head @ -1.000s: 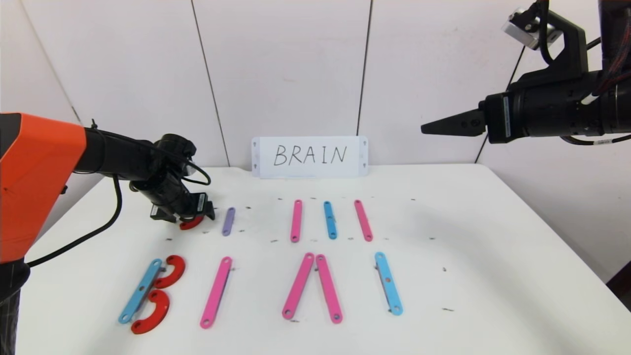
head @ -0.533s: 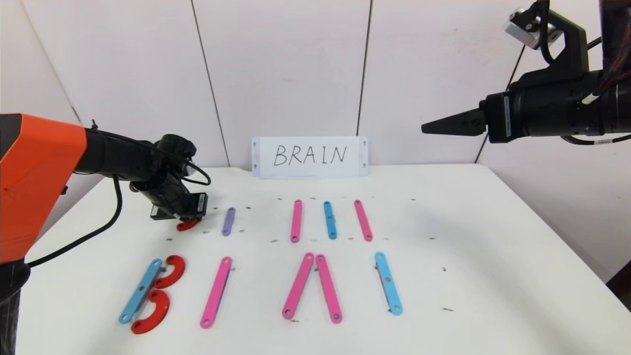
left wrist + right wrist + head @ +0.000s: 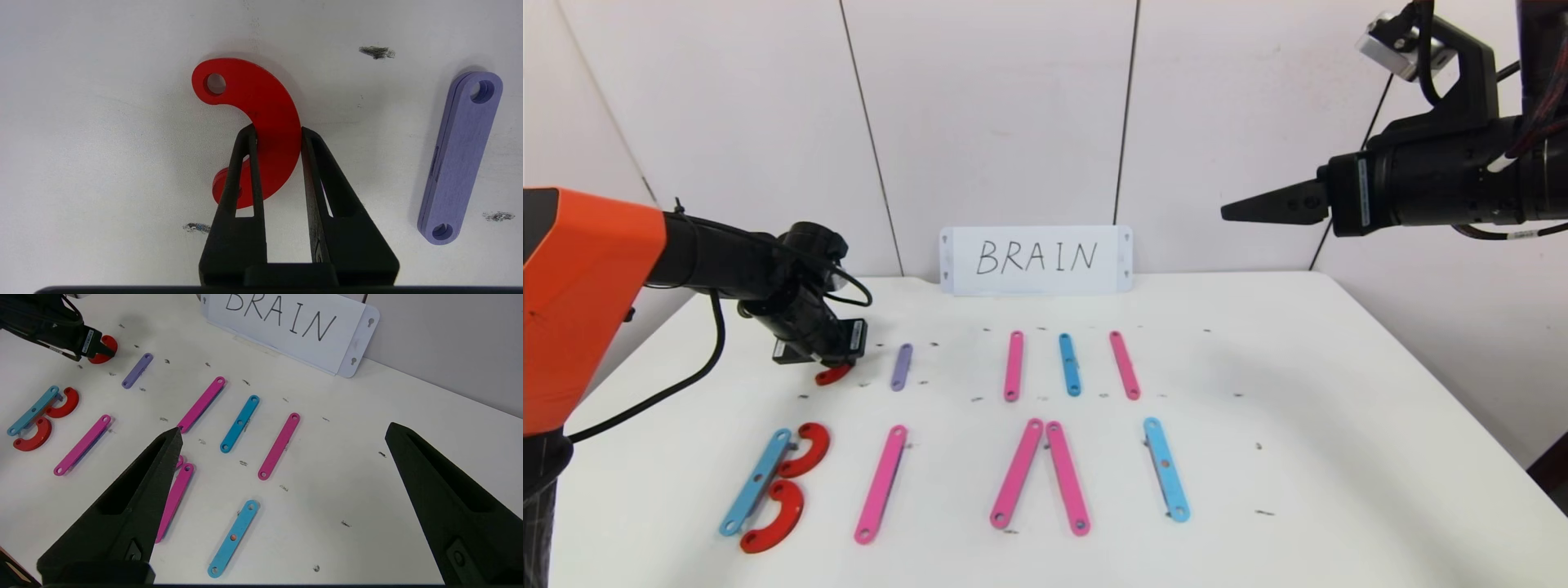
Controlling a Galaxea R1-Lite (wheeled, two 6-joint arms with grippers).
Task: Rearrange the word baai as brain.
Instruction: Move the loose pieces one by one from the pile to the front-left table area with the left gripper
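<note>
Here your left gripper [image 3: 278, 134] pinches a red C-shaped curve [image 3: 261, 110] flat on the white table [image 3: 1339, 408], at ten o'clock of the tabletop, with a purple bar [image 3: 901, 367] just beside it at three o'clock. The letters [image 3: 768, 490] lie along six o'clock, while your right gripper [image 3: 282, 433] hangs spread wide, high at two o'clock.

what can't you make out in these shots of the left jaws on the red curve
- Head view: the left gripper and most of the red curve are hidden behind the wrist body; only one tip shows.
- Left wrist view: one black finger covers the curve's nearer hole; whether it is lifted off the table cannot be told.
- Right wrist view: the curve is half behind the left arm.
</note>
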